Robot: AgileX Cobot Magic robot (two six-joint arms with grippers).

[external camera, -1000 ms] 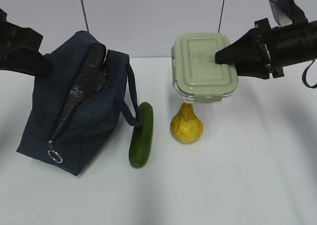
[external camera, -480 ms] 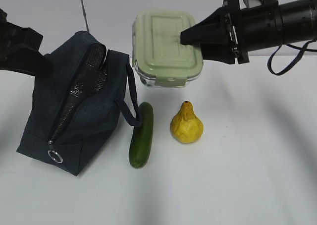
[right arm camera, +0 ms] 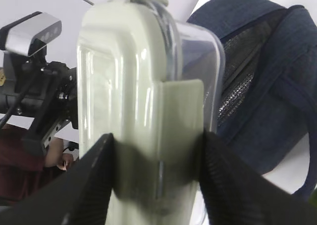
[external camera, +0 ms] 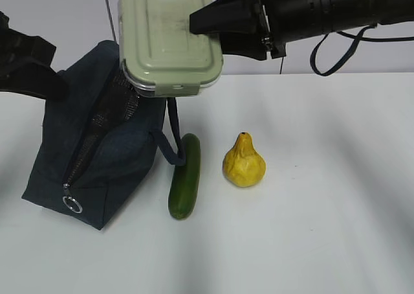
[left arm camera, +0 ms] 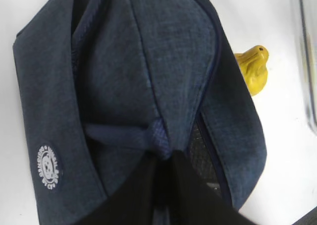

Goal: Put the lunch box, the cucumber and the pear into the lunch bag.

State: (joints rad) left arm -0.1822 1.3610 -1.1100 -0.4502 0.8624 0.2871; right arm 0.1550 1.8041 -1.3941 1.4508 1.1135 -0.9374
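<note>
My right gripper point(external camera: 206, 23) is shut on the lunch box point(external camera: 169, 38) and holds it in the air over the open top of the navy lunch bag point(external camera: 97, 142). In the right wrist view the box point(right arm camera: 143, 106) sits between the black fingers point(right arm camera: 89, 185), with the bag point(right arm camera: 267, 86) behind it. My left gripper point(left arm camera: 166, 158) is shut on a fold of the bag's fabric point(left arm camera: 124, 86) at its far end. The cucumber point(external camera: 185, 175) lies beside the bag. The yellow pear point(external camera: 243, 161) stands to the right of the cucumber and shows in the left wrist view point(left arm camera: 253, 69).
The bag's zipper is open, showing a silver lining point(external camera: 116, 106); a ring pull point(external camera: 71, 204) hangs at its near end. The rope handle point(external camera: 171, 135) loops toward the cucumber. White table point(external camera: 323, 210) to the right.
My right gripper has carried the lunch box up and to the left, from above the pear to over the bag's opening. The left gripper, bag, cucumber and pear have not moved.
</note>
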